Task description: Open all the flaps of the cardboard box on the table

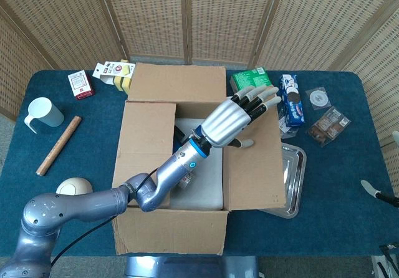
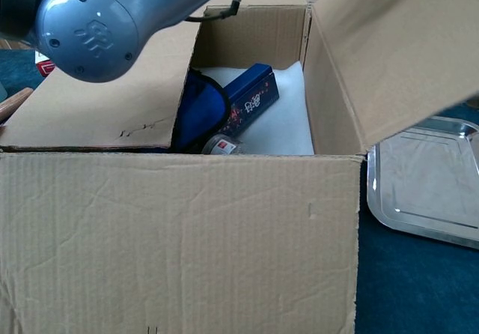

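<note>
The cardboard box [image 1: 168,228] stands mid-table. Its far flap [image 1: 177,81] and near flap are folded outward. The left flap [image 1: 146,153] still lies flat over the left half. The right flap [image 1: 252,166] is swung outward, leaning over the tray; in the chest view this right flap [image 2: 397,57] slants up to the right. My left hand [image 1: 240,119] rests on its inner face with fingers spread, holding nothing. At the right edge two pale-tipped fingers of my right hand [image 1: 369,188] show. Inside the box lie a dark blue carton [image 2: 251,102] and a small can [image 2: 221,145].
A steel tray [image 1: 296,166] lies partly under the right flap. Snack packets [image 1: 292,100] and a green box [image 1: 249,78] sit behind it. At the left are a white cup [image 1: 42,113], a wooden stick [image 1: 58,145], a red carton [image 1: 80,83] and a round white object [image 1: 72,186].
</note>
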Robot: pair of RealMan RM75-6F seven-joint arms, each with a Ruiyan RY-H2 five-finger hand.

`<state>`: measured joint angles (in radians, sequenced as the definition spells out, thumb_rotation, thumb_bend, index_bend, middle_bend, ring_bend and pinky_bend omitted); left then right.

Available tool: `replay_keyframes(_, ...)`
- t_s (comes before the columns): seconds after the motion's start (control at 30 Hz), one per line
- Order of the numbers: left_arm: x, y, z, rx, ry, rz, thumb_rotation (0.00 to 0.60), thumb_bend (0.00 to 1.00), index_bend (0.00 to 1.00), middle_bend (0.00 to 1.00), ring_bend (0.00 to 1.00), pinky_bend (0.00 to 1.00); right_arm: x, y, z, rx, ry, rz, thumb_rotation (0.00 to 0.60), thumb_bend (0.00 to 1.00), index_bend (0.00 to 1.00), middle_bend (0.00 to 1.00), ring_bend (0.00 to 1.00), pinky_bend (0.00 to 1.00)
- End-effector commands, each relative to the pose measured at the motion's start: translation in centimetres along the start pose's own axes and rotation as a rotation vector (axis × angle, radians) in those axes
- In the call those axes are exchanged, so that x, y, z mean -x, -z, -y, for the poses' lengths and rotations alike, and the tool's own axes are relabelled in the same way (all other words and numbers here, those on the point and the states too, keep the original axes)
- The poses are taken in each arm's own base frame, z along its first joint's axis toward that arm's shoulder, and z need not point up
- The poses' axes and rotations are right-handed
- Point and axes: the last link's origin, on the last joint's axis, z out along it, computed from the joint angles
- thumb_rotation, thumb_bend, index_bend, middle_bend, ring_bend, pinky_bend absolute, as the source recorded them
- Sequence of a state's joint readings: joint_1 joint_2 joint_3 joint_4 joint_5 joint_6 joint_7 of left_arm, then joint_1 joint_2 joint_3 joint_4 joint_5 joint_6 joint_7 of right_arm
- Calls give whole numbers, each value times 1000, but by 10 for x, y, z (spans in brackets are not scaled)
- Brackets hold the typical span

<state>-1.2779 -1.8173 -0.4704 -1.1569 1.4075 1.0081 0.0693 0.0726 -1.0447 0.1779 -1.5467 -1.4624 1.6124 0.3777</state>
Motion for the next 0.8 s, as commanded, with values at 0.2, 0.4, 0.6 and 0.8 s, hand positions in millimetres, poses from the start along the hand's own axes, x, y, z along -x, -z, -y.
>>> replay_keyframes(0.2, -9, 18, 16, 23, -51, 37, 600, 0, 0, 0, 0, 129, 1, 1, 1, -2, -3, 6, 600, 0, 0, 0, 0, 79)
replay_keyframes(0.4, -26, 50, 43, 22, -164, 186, 600, 0, 17, 0, 0, 180, 3, 2, 5, -16, 0, 13, 600, 0, 0, 0, 0, 79)
replay_keyframes(0.6, -32, 69, 47, -1, -126, 281, 600, 0, 285, 185, 133, 325, 5, 3, 9, -20, -11, 23, 600, 0, 0, 0, 0, 80)
replay_keyframes(0.8, -40, 74, 43, -26, -70, 351, 600, 0, 458, 514, 397, 499, 6, 3, 9, -14, -16, 32, 600, 0, 0, 0, 0, 80)
